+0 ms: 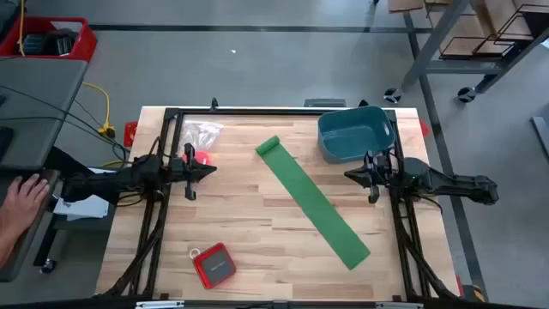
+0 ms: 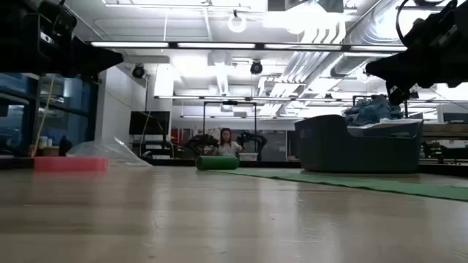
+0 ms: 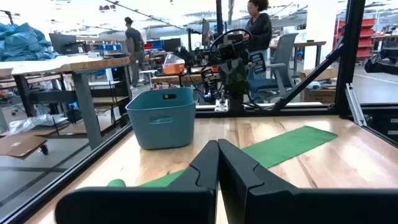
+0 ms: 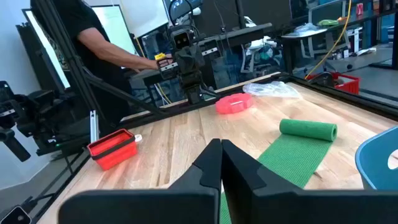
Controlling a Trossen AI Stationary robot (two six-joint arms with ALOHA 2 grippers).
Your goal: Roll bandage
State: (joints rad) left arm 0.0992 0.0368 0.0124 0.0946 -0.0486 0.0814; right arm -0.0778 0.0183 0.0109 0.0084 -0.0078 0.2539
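Observation:
The green bandage (image 1: 313, 204) lies flat as a long ribbon slanting across the table's middle. Its far end is rolled into a short cylinder (image 1: 268, 146), which also shows in the right wrist view (image 4: 308, 129) and the low view (image 2: 217, 163). My left gripper (image 1: 211, 169) hovers shut at the table's left, above the wood and apart from the bandage. My right gripper (image 1: 350, 174) hovers shut at the table's right, just beside the ribbon's edge, touching nothing. In each wrist view the fingers (image 3: 217, 163) (image 4: 221, 163) meet with no gap.
A teal tub (image 1: 354, 133) stands at the far right. A pink-red ring (image 4: 234, 103) and a clear plastic bag (image 1: 201, 133) lie at the far left. A red device (image 1: 214, 263) sits near the front edge. A person's hand (image 1: 21, 199) rests beyond the table's left.

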